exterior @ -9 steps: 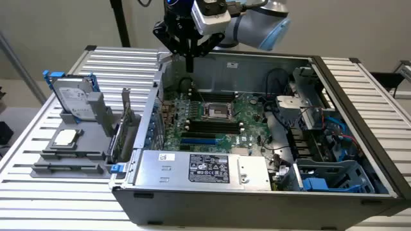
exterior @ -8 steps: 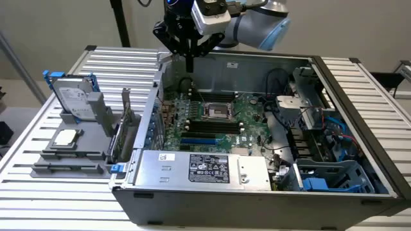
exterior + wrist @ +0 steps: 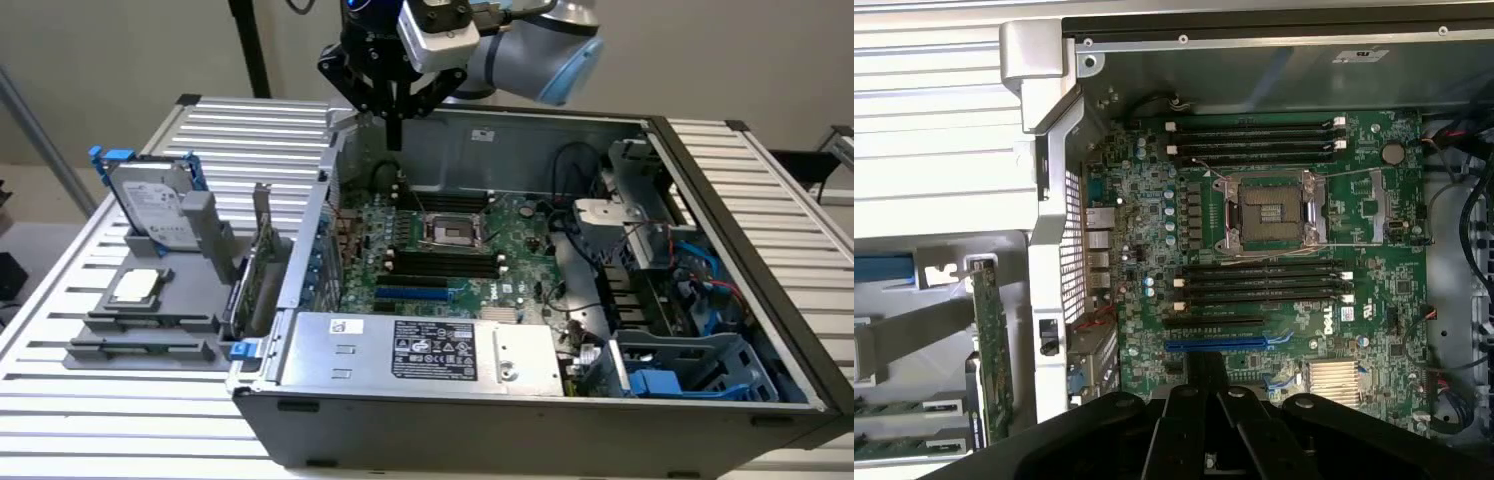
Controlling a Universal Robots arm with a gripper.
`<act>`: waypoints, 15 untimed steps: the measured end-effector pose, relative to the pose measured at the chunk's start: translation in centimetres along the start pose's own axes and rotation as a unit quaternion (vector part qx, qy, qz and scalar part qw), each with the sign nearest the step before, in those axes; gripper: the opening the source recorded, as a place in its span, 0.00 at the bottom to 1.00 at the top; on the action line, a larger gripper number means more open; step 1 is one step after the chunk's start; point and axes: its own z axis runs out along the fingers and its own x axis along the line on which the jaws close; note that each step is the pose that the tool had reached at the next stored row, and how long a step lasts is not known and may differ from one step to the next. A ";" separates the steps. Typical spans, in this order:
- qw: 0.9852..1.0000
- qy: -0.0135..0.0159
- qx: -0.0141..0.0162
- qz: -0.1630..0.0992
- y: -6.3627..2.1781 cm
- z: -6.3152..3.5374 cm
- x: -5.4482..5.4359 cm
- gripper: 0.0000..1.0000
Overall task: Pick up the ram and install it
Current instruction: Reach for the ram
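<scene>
An open computer case (image 3: 534, 430) fills the centre and right of the exterior view, its green motherboard (image 3: 523, 222) lying behind a silver power supply (image 3: 427, 350). At left, a hard drive (image 3: 150, 205) stands above a square processor chip (image 3: 138, 286).

A robotics lab or test workshop: an open computer case (image 3: 534, 430) with its motherboard (image 3: 514, 235) bared sits on a slatted aluminium bench (image 3: 80, 420), spare parts stand in a grey holder (image 3: 140, 345) (a hard drive (image 3: 147, 205) among them), and a robot arm (image 3: 534, 50) hangs above it

DELL on motherboard (image 3: 1374, 290); power-supply label (image 3: 434, 352) unreadable.
</scene>
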 end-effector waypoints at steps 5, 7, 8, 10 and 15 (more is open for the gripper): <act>1.000 0.000 0.000 0.000 0.00 0.00 0.0 0.11; 1.000 0.000 0.000 0.000 0.00 0.00 0.0 0.11; 1.000 0.000 0.000 0.000 0.00 0.00 0.0 0.11; 1.000 0.000 0.000 0.000 -0.08 -0.03 0.5 0.11; 1.000 0.000 0.000 0.000 -0.49 -0.02 2.7 0.11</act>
